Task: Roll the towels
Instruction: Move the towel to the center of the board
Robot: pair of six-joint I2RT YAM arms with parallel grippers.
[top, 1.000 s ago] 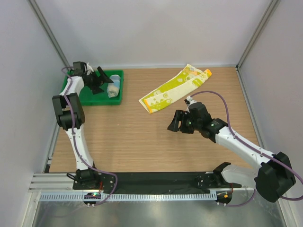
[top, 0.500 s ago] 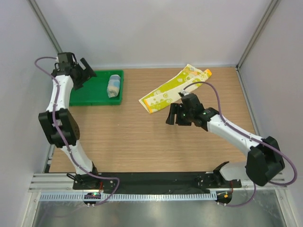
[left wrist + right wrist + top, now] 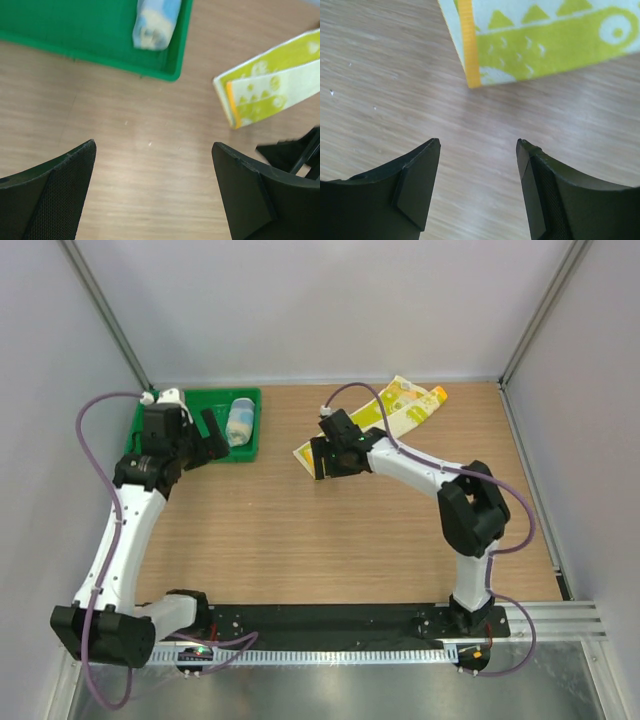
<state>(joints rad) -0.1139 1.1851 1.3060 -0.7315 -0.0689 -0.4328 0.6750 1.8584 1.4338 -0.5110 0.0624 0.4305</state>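
The yellow-green and white towel (image 3: pixel 385 412) lies flat and slanted at the back of the table, its orange-edged end (image 3: pixel 468 45) nearest me. My right gripper (image 3: pixel 319 457) hovers just in front of that end. It is open (image 3: pixel 479 142), with only bare wood between its fingers. The light blue towel (image 3: pixel 238 423) lies rolled in the green tray (image 3: pixel 215 454). My left gripper (image 3: pixel 208 440) hangs over the tray's near right part, wide open (image 3: pixel 152 147) and holding nothing. The left wrist view shows the rolled towel (image 3: pixel 155 22) and the yellow-green towel (image 3: pixel 275 85) ahead of it.
The green tray (image 3: pixel 75 30) stands at the back left, against the left wall. Grey walls close the table at the back and on both sides. Part of the right gripper (image 3: pixel 295 152) shows in the left wrist view at lower right.
My right gripper has travelled left and forward to the towel's orange end. The left gripper has risen higher over the tray and turned.
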